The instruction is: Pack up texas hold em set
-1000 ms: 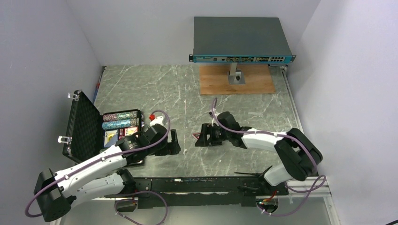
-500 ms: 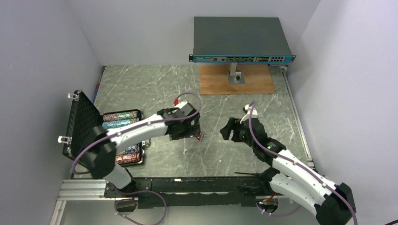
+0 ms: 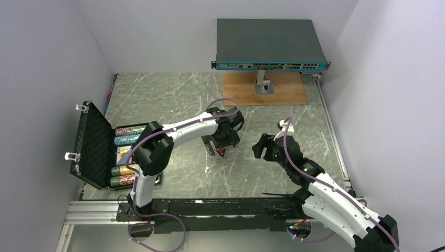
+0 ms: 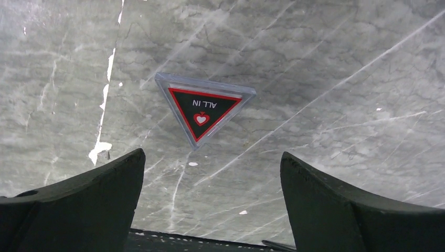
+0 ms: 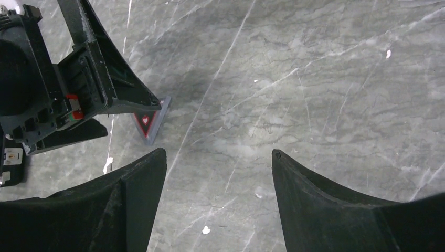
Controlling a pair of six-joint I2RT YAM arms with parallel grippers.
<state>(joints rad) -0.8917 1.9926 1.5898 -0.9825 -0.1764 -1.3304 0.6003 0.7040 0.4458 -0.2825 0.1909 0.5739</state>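
Top view, 12 o'clock = far wall. Nearest is the right gripper (image 3: 261,149), low over the grey marble tabletop (image 3: 173,100) at approx. 4 o'clock of centre. Its jaws are spread wide w/ nothing between them; its fingers (image 5: 131,202) frame bare marble in the wrist view.

At 9 o'clock of that, near the table's left edge, the small black briefcase (image 3: 84,173) lies open. Its foam-lined lid (image 3: 93,142) stands up on the 9 o'clock side; rows of multicoloured chips (image 3: 130,131) fill the tray at its far and near ends. Something small & colourful sits between them, too small to make out.

Near table centre, the red triangular token (image 4: 204,108), clear-edged plastic w/ "ALL IN" on a black face, lies flat on the marble; it is well apart from the briefcase, at its 3 o'clock. The left gripper (image 3: 220,145) hangs directly over it, jaws wide open & empty. In the left wrist view the token sits just beyond the fingertips, touching neither; from the right wrist view one left finger hides part of it.

Farthest, at approx. 1 o'clock, the big grey network switch (image 3: 270,44) is raised on a stand over a wooden board (image 3: 239,92).
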